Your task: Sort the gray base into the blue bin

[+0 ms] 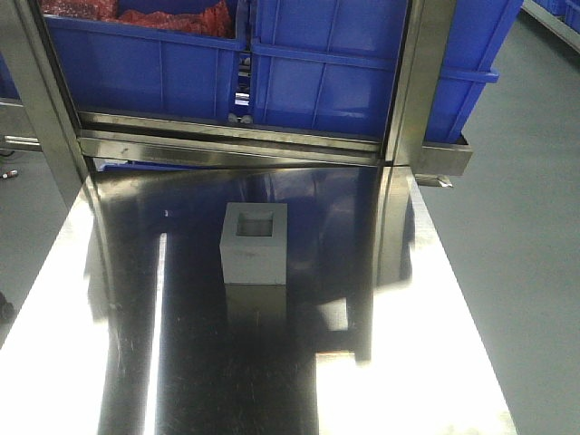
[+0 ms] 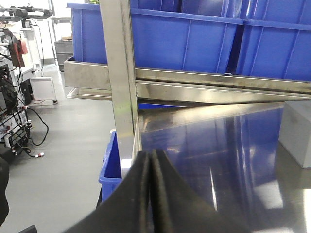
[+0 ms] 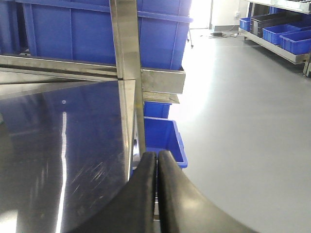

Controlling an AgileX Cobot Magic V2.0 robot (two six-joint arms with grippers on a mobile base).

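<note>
The gray base (image 1: 255, 243) sits alone near the middle of the steel table (image 1: 426, 362), recess facing up, with neither arm touching it. At its 12 o'clock, past a steel rail (image 1: 227, 145), two crates stand side by side on a shelf. The blue bin (image 1: 331, 86) is toward 1 o'clock, and a second crate (image 1: 136, 68) holding red material (image 1: 172, 16) is toward 11 o'clock. A steel post (image 1: 419, 82) crosses the bin's 3 o'clock side. The left gripper (image 2: 151, 162), by the table's 9 o'clock edge, and the right gripper (image 3: 157, 165), by its 3 o'clock edge, each have their fingers pressed together on nothing. A lower crate (image 3: 164, 138) sits below the right edge.
</note>
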